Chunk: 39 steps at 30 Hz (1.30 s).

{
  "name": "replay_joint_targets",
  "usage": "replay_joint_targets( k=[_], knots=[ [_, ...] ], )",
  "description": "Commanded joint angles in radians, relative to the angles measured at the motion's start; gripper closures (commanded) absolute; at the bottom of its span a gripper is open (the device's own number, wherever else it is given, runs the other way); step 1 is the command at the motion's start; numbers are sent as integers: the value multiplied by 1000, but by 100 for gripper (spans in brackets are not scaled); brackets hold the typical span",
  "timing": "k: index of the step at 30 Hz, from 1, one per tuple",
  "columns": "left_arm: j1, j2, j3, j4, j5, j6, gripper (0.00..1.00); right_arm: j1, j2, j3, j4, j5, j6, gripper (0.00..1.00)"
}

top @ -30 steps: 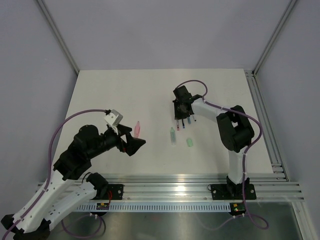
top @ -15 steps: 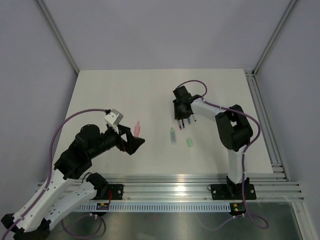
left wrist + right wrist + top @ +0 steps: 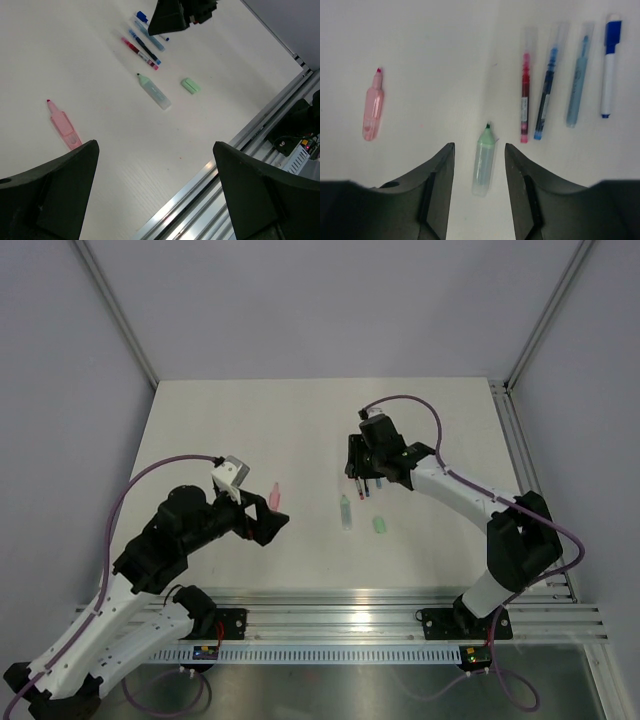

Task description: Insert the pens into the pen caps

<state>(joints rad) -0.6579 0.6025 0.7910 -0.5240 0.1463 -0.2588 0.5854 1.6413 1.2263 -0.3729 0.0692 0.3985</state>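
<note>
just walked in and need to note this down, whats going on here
Two robot arms are set to cap pens on a white table, and neither holds anything right now. The left gripper hangs open next to a pink highlighter. The right gripper is open by a row of four: a red pen, a dark blue pen, a teal pen and a white marker. A green highlighter lies nearby, with a loose green cap beside it, not touching.

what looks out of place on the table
The pink marker lies alone, well apart from the row of four pens, and a loose green cap sits beside the uncapped green marker.
</note>
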Motion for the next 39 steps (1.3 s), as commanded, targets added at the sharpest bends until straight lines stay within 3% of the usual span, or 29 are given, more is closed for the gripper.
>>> replay_joint_targets(
  k=[1,8,14,18,24,27,29,34,39],
  knots=[
    [7,6,7,41,-45,1,1,96,-35,-76,6,76,51,48],
    [7,89,74,88,-28,-86,1,163,69,-82,0,115,99,45],
    [7,181,253,111,25,-134,1,165,153,-54,-9,173,103,49],
    [7,249,264,171,16,-148,1,171,206,-45,18,141,117,53],
    [12,281,137,208,-44,-135,1,182,272,-47,46,150,145,63],
    [12,292,129,222,-19,-137,1,186,275,-54,66,168,157,76],
    [12,301,129,228,10,-143,1,186,246,-57,72,193,164,83],
    [12,309,129,234,61,-146,8,192,40,-62,60,231,165,86],
    [11,295,116,268,111,-157,37,223,-243,-102,101,248,224,86]
  ],
)
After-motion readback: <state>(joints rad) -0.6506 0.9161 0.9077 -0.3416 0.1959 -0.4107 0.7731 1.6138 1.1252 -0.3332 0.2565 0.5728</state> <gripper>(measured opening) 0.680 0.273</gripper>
